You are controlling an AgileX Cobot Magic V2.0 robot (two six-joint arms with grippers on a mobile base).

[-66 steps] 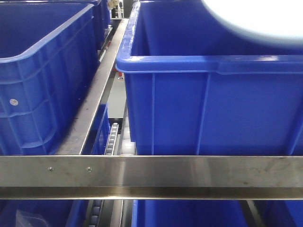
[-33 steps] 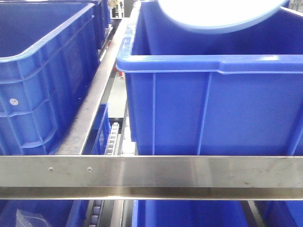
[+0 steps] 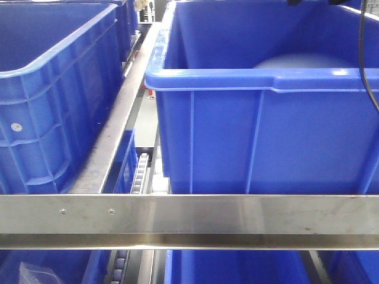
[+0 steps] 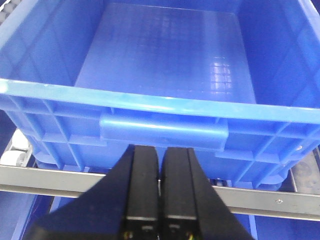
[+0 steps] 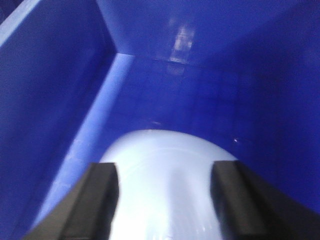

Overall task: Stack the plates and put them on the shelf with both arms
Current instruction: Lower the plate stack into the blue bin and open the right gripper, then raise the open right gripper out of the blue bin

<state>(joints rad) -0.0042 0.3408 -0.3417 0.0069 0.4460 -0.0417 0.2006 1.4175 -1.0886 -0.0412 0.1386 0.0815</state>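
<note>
A pale blue-white plate lies low inside the deep blue bin; I cannot tell whether it is one plate or a stack. My right gripper hangs over it, open, its two fingers wide apart on either side with nothing pinched between them. From the front, the plate shows as a dim curved shape behind the bin's front rim. My left gripper is shut on nothing and points at the front wall of another blue bin, whose floor is bare.
A steel shelf rail runs across the front. A second blue bin stands to the left, with a metal divider between the bins. A black cable hangs at the right. More bins sit on the level below.
The plate was high above the right bin, moved left, then dropped down inside it. Only a cable and black arm parts now show at the top.
</note>
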